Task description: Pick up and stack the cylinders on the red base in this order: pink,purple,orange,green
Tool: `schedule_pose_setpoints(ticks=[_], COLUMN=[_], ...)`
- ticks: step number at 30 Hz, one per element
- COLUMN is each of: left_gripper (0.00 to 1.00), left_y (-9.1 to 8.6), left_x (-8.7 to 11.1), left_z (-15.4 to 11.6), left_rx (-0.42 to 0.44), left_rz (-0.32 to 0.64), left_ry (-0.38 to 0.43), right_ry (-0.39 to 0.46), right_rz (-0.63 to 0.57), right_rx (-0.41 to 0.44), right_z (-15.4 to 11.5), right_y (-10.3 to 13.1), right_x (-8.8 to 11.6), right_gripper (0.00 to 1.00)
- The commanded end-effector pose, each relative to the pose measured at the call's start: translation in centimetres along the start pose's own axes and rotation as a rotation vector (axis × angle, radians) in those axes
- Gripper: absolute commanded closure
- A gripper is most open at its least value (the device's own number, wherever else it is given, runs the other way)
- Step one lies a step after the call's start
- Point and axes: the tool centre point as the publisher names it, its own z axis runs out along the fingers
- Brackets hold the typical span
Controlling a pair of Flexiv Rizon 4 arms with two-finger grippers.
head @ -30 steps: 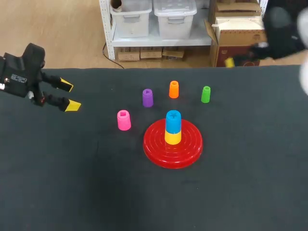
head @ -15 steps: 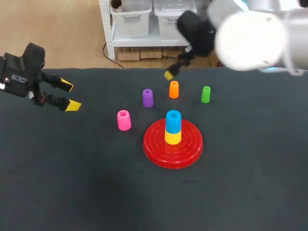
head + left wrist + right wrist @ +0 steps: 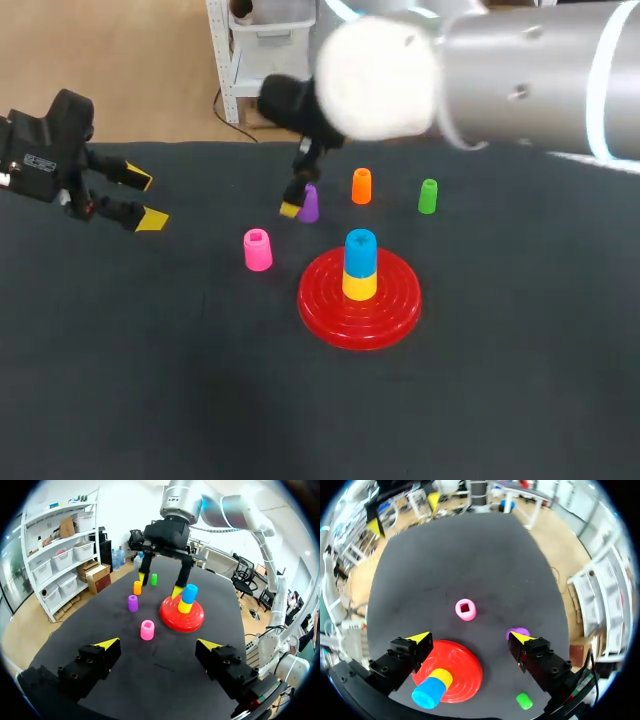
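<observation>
Four loose cylinders stand on the black table (image 3: pixel 500 400), one of each colour and all upright. The pink cylinder (image 3: pixel 257 249) is nearest the front. Behind it, running left to right across the head view, are the purple cylinder (image 3: pixel 308 203), the orange cylinder (image 3: pixel 361 186) and the green cylinder (image 3: pixel 427 196).

There is one red base (image 3: pixel 385 310), and it already carries two pieces: a yellow cylinder (image 3: pixel 359 285) at the bottom with a blue cylinder (image 3: pixel 360 250) on top of it. That makes six cylinders in all.

There are two grippers. The right gripper (image 3: pixel 470 637) hangs above the table with its fingers spread wide and nothing in them. Its own camera shows the pink cylinder ahead of it, in line with the gap between the fingers. The purple cylinder peeks out just beside one yellow tip, and the red base lies under the other finger.

The left gripper (image 3: pixel 158 643) is out at the left side of the table, well apart from every piece. It is also wide open and holds nothing. None of the four loose cylinders is on the base.
</observation>
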Motion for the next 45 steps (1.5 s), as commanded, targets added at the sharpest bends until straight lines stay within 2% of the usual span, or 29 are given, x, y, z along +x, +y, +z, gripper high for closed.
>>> schedule_pose_setpoints(ticks=[1,6,15,22,30,45], left_gripper=[0.0,0.0,0.0,0.0,0.0,0.0], left_y=[0.0,0.0,0.0,0.0,0.0,0.0], left_x=[0.1,0.1,0.1,0.1,0.1,0.1], left_z=[0.0,0.0,0.0,0.0,0.0,0.0], left_rx=[0.0,0.0,0.0,0.0,0.0,0.0], left_rz=[0.002,0.002,0.002,0.002,0.002,0.002], left_ry=[-0.003,-0.003,-0.003,-0.003,-0.003,-0.003], right_ry=[0.277,0.292,0.292,0.286,0.234,0.262], right_rz=[-0.198,-0.205,-0.235,-0.214,-0.181,-0.182], right_rx=[-0.03,-0.046,-0.088,-0.073,-0.028,-0.048], right_z=[2.2,3.9,4.8,5.5,6.2,7.9], right_y=[-0.3,0.3,2.0,2.3,2.1,1.7], right_x=[-1.1,-1.7,-2.5,-2.0,-1.5,-2.4], right_gripper=[0.0,0.0,0.0,0.0,0.0,0.0])
